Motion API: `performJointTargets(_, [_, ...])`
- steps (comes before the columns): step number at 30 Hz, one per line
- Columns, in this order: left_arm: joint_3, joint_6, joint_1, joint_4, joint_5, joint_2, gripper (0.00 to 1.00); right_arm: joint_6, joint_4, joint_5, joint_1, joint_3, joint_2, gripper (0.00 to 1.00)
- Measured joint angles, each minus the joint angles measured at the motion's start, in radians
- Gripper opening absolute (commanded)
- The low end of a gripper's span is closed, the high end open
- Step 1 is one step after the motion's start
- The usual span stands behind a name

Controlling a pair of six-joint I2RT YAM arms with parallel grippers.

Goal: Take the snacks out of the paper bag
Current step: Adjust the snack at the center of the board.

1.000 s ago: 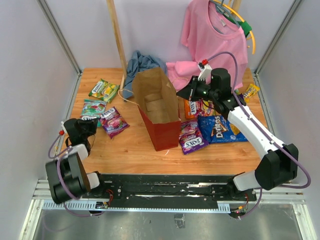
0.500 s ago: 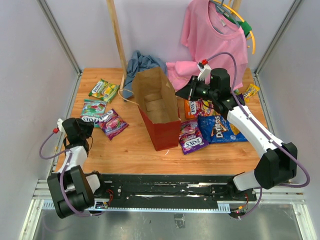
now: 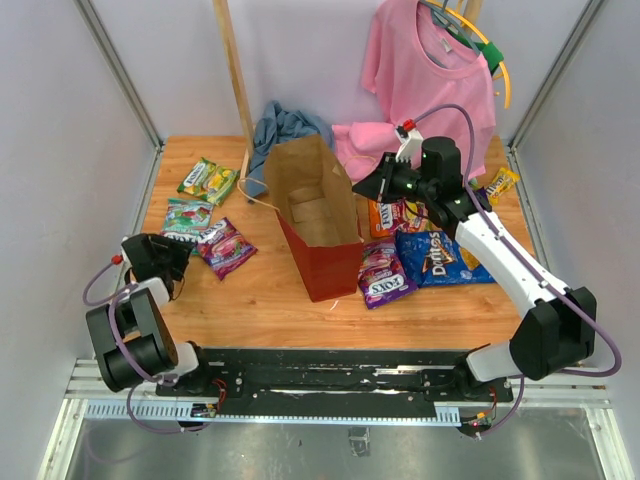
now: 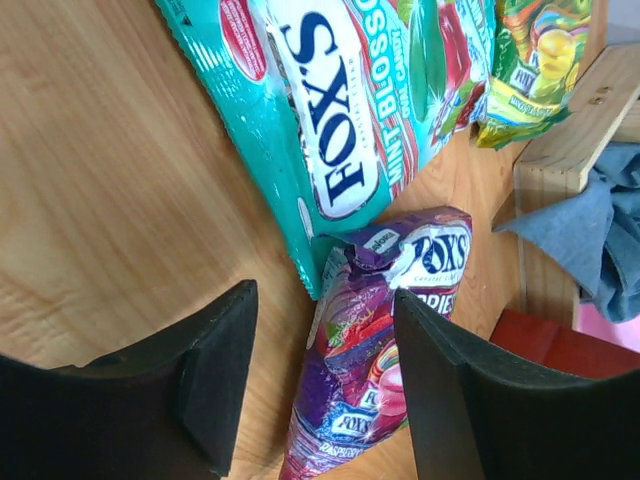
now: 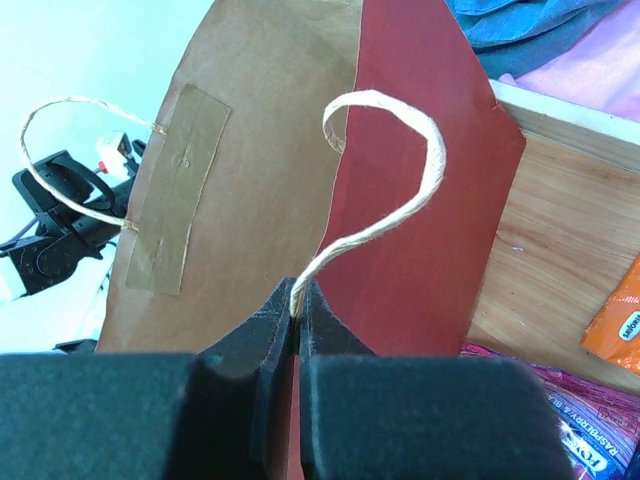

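Observation:
The paper bag (image 3: 315, 210) stands open mid-table, brown inside and dark red outside (image 5: 400, 180). My right gripper (image 3: 365, 187) (image 5: 297, 305) is shut on its twine handle (image 5: 390, 225) at the bag's right rim. My left gripper (image 3: 185, 252) (image 4: 322, 300) hangs open low over the table at the left, and the end of a purple candy packet (image 3: 228, 245) (image 4: 385, 330) lies loose between its fingers. A teal mint packet (image 3: 185, 217) (image 4: 330, 120) and green-yellow packets (image 3: 210, 180) (image 4: 535, 60) lie beyond. The blue Doritos bag (image 3: 437, 257), a purple packet (image 3: 385, 275) and an orange one (image 3: 383, 215) lie right of the bag.
A pink shirt (image 3: 430, 70) hangs at the back right, its hem on the table. A blue-grey cloth (image 3: 285, 125) lies behind the bag beside a leaning wooden post (image 3: 232, 70). White walls close in both sides.
My left gripper has gone from shut to open at the purple packet's end, and its arm has shifted a little. The right gripper and the bag have stayed put.

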Motion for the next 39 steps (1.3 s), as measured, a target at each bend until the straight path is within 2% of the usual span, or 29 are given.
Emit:
performJointTargets(8, [-0.057, -0.100, 0.104, 0.189, 0.157, 0.110, 0.57, -0.012, -0.001, 0.000, 0.000, 0.000, 0.000, 0.01])
performJointTargets(17, [-0.086, -0.288, 0.114, 0.553, 0.366, 0.357, 0.46, -0.016, 0.000, 0.000, 0.000, -0.002, 0.000, 0.01])
performJointTargets(26, [-0.143, -0.418, 0.123, 0.804, 0.413, 0.494, 0.22, -0.018, 0.001, 0.000, 0.000, -0.002, 0.000, 0.01])
performJointTargets(32, [-0.159, -0.451, 0.132, 0.865, 0.428, 0.502, 0.01, -0.018, 0.004, -0.001, 0.000, -0.002, 0.003, 0.01])
performJointTargets(35, [-0.165, -0.445, 0.133, 0.858, 0.428, 0.473, 0.00, -0.018, 0.007, -0.002, 0.000, -0.002, 0.008, 0.01])
performJointTargets(39, [-0.185, -0.397, 0.134, 0.778, 0.415, 0.341, 0.00, -0.015, 0.015, -0.005, 0.000, -0.006, 0.016, 0.01])
